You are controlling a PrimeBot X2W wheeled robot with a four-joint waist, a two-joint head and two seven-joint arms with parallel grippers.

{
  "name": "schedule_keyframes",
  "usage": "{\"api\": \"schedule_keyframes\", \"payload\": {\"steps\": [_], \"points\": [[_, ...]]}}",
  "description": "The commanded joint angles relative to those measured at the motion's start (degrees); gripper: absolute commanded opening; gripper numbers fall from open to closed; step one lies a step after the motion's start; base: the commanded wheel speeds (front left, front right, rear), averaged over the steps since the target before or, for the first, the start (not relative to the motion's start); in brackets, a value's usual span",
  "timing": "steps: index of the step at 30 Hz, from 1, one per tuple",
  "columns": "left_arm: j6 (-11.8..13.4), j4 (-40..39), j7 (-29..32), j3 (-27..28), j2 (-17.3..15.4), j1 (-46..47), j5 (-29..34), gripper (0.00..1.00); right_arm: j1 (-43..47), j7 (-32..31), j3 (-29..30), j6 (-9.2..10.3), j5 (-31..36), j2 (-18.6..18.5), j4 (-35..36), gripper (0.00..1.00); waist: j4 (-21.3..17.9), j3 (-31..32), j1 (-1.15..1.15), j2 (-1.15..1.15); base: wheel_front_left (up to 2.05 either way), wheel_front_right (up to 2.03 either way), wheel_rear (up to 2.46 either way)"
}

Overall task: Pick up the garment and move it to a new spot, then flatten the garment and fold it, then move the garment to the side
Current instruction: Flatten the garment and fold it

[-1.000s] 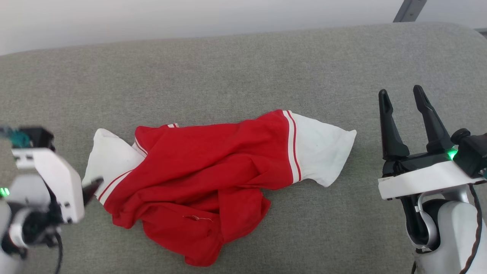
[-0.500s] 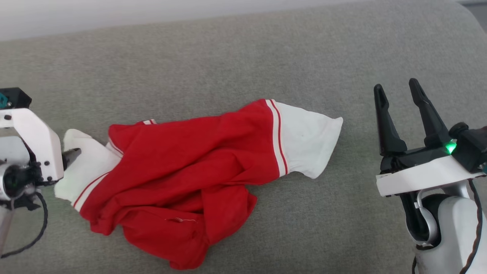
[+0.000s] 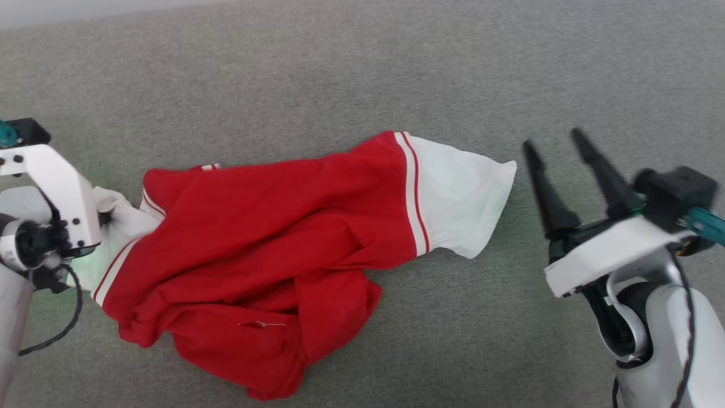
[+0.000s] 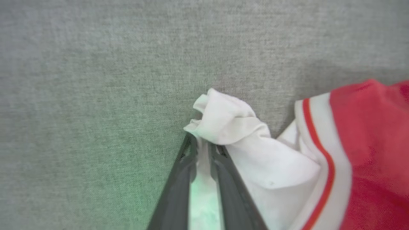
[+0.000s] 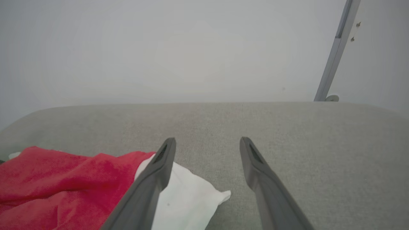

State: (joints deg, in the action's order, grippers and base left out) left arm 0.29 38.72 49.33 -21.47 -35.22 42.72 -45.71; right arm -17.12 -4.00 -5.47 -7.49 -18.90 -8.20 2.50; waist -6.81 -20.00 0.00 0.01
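Crumpled mid-frame, the garment (image 3: 272, 243) has one white cuff (image 4: 223, 121) pinched in the left gripper (image 4: 201, 142) at far left. The right gripper (image 3: 554, 139), spread wide, should bite the other cuff (image 3: 464, 198) deeply before lifting.

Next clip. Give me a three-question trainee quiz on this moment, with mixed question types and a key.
1. True or false: the right claw is closed on the garment's right cuff.
2. What does the left claw pinch? A) the red body B) the left cuff C) nothing
3. Fill in: the garment lies crumpled on a ___ fabric surface.
Key: 1 false, the right claw stands open and grips nothing. 2 B. 3 grey.
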Motion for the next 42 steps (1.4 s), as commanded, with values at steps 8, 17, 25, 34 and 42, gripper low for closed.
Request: {"api": "schedule_keyframes", "payload": {"steps": [8, 17, 25, 34, 42], "points": [[-2.8, 5.2, -1.8, -2.0, 4.2, 0.8, -0.4, 0.0, -7.0, -19.3, -4.0, -0.01, -4.1, -3.5, -6.5, 1.0, 3.5, -1.3, 0.0, -0.01, 0.0, 0.0, 0.0], [-4.7, 6.6, -3.7, -3.2, 6.2, 3.2, -0.2, 0.0, -14.1, -36.2, -8.3, -0.01, -4.1, -6.9, -16.4, 1.0, 7.0, -2.4, 0.0, -0.01, 0.0, 0.0, 0.0], [-5.5, 7.4, -5.5, -3.9, 7.9, 4.0, -0.3, 0.0, -13.5, -49.9, -12.9, -0.1, -8.6, -5.9, -26.1, 1.0, 8.4, -2.6, 0.0, -0.01, 0.0, 0.0, 0.0], [-6.2, 6.2, -7.4, -3.5, 6.8, 7.0, -0.2, 0.0, -19.4, -49.1, -13.0, -0.12, -16.3, -10.8, -22.0, 0.0, 9.0, 0.3, 0.0, -0.01, 0.0, 0.0, 0.0], [-6.5, 0.9, -6.5, -3.8, 4.2, 10.2, 0.6, 0.0, -23.3, -45.5, -9.2, -0.12, -19.5, -13.7, -19.2, 0.0, 8.8, 5.8, 0.0, -0.01, 0.0, 0.0, 0.0]]}}
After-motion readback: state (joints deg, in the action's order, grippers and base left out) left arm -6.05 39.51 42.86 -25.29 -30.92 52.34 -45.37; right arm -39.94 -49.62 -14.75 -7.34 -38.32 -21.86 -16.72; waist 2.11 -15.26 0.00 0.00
